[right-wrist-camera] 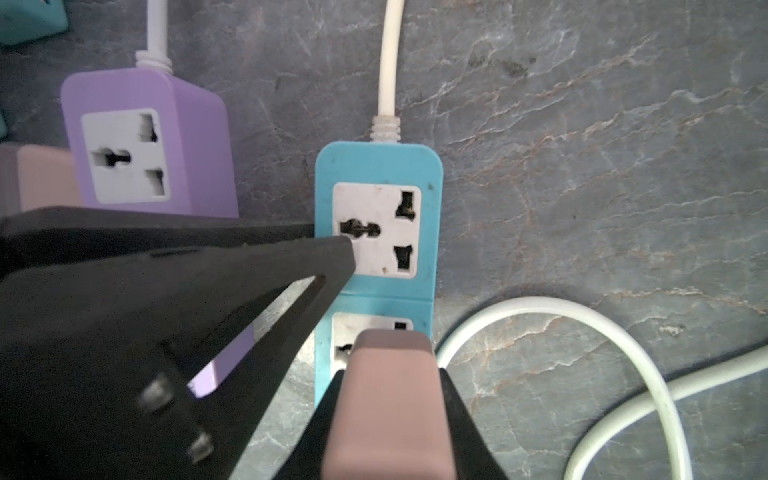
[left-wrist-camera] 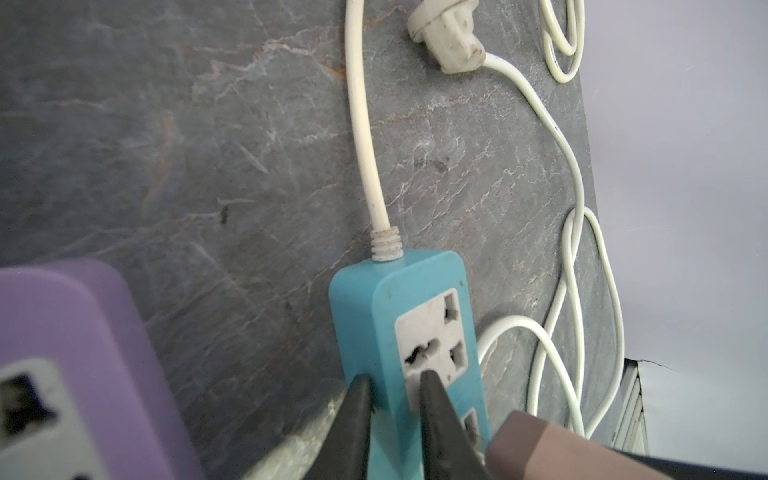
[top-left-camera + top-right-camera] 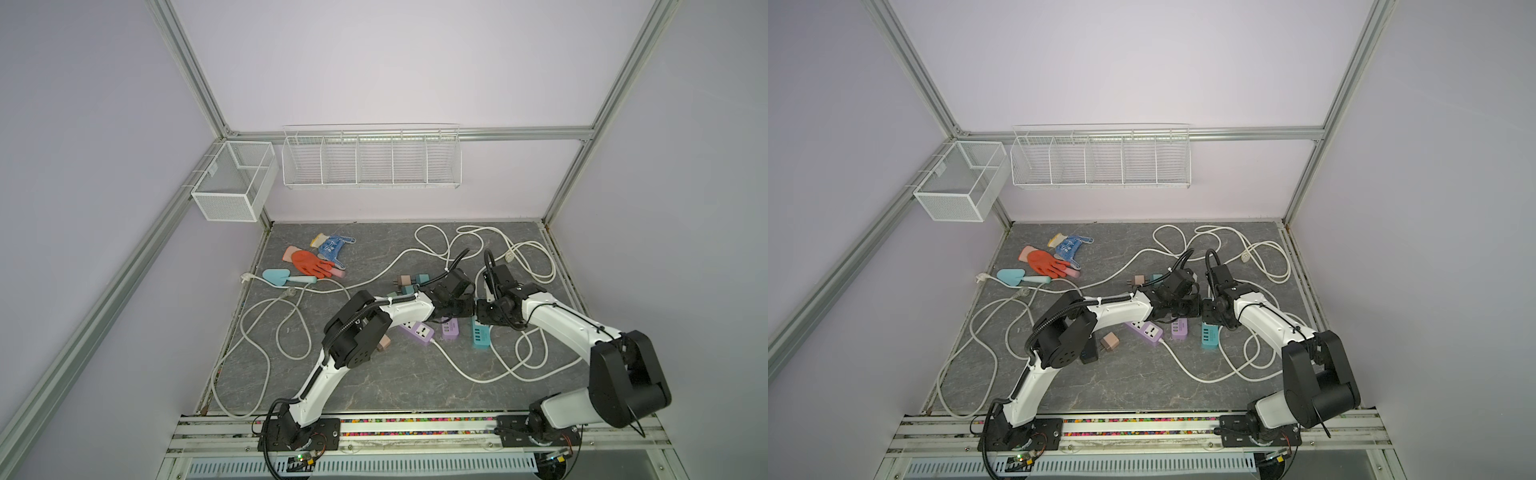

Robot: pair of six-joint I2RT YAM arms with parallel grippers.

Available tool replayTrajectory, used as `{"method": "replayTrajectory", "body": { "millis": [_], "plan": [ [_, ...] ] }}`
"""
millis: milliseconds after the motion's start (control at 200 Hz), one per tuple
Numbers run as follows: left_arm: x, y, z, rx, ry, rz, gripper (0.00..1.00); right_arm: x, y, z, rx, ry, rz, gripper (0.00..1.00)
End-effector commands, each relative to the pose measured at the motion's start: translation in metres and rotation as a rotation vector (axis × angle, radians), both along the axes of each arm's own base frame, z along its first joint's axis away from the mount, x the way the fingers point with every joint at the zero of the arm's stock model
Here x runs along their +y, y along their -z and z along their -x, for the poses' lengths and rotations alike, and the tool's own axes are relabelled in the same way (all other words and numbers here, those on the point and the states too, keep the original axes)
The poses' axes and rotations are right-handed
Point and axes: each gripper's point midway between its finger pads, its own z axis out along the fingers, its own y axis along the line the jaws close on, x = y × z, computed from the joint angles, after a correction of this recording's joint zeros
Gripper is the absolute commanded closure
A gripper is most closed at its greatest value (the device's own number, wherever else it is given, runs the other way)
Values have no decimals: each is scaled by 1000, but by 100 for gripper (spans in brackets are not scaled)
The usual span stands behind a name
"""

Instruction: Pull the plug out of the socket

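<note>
A blue socket strip (image 1: 378,166) lies on the grey slab, also seen in both top views (image 3: 480,336) (image 3: 1209,336). A mauve plug (image 1: 390,407) stands over its second socket, its prongs hidden. My right gripper (image 1: 388,415) is shut on this plug, one finger on each side. In the left wrist view the plug (image 2: 540,444) shows at the strip's (image 2: 415,324) near end. My left gripper (image 2: 395,403) is shut on the strip's long edge, one finger on the side wall and one on the face. Both grippers (image 3: 465,313) (image 3: 478,319) meet over the strip.
Two purple socket strips (image 3: 417,330) (image 3: 450,328) lie just left of the blue one. White cables (image 3: 528,365) loop around it, with a loose white plug (image 2: 449,37) nearby. A brown adapter (image 3: 1109,341), gloves (image 3: 309,264), a trowel (image 3: 282,278) and more adapters (image 3: 409,280) lie further left. Wire baskets (image 3: 372,158) hang on the back wall.
</note>
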Motion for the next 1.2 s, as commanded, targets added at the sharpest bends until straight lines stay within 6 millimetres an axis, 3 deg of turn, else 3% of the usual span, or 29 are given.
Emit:
{"method": "replayTrajectory", "body": {
  "millis": [0,145,340,570,710,955,1195],
  "plan": [
    [62,99,39,165,-4,-328,78,-11,-15,-5,-41,12,37,81],
    [58,99,39,167,11,-321,77,-21,-30,-2,-87,25,57,81],
    [44,73,29,112,34,-287,76,-15,-45,0,-122,23,-4,81],
    [29,13,5,4,33,-231,74,-16,-86,1,-228,22,-39,81],
    [30,-26,-8,-42,10,-172,72,-12,-115,6,-305,6,-94,79],
    [59,-89,-22,-142,-64,-77,68,-6,-144,11,-370,-19,-154,78],
    [121,-128,-25,-217,-177,-31,66,21,-150,2,-377,-58,-293,79]
  ]
}}
